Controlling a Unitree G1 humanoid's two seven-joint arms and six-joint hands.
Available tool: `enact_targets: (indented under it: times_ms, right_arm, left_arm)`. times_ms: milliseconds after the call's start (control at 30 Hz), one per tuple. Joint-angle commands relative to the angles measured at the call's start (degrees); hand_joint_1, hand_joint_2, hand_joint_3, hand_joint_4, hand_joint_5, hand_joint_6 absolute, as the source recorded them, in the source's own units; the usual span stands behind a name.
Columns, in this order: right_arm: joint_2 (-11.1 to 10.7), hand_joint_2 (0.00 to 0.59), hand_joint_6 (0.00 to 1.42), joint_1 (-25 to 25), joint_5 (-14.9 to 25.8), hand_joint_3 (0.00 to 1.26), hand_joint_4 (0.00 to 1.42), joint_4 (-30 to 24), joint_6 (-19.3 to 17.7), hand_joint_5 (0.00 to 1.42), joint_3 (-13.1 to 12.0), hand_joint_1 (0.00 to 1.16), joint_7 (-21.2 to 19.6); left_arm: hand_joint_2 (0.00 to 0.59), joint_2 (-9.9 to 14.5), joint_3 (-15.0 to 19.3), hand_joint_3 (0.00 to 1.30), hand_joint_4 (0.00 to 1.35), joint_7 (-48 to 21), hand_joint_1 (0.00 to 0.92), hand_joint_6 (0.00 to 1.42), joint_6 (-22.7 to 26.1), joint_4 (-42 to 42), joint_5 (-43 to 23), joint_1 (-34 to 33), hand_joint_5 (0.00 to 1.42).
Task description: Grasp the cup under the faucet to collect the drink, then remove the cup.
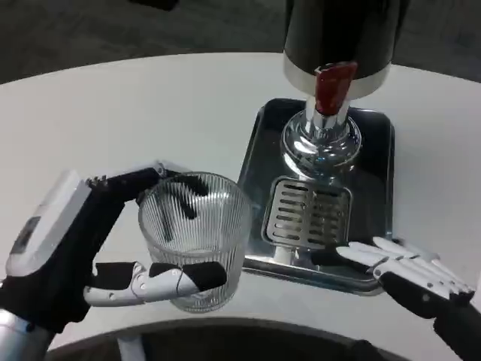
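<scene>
In the head view, my left hand holds the ribbed glass cup, fingers wrapped around its far side and thumb across its near wall. The cup is upright at about seven o'clock from the faucet, just left of the steel drip tray and off it. My right hand holds nothing; its fingers lie straight and close together, reaching over the tray's near edge at five o'clock from the faucet. The red tap lever sits above the faucet on the dark dispenser, all on the white table.
</scene>
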Motion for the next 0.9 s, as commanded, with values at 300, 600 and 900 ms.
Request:
enact_targets:
  times_ms: [300, 600, 900]
  right_arm:
    - [0.3, 0.504, 0.05, 1.1, 0.8, 0.21, 0.16, -0.7, -1.6, 0.11, -0.3, 0.53, -0.1]
    - [0.4, 0.504, 0.05, 1.1, 1.1, 0.21, 0.16, -0.6, -1.6, 0.11, -0.6, 0.53, -0.1]
    - [0.6, 0.504, 0.05, 1.7, 1.4, 0.21, 0.17, -0.2, -1.7, 0.11, -1.5, 0.53, -0.2]
  left_arm:
    - [0.17, -0.4, -5.4, 0.76, 0.88, 5.4, 0.455, 0.48, 0.1, 12.2, 5.6, -10.9, 0.88]
    - [0.171, -2.2, -11.9, 0.76, 0.88, 9.8, 0.455, 0.48, 1.6, 25.3, 9.5, -19.8, 0.88]
    - [0.171, -3.4, -17.3, 0.76, 0.88, 15.8, 0.455, 0.48, 0.6, 36.1, 13.7, -28.3, 0.88]
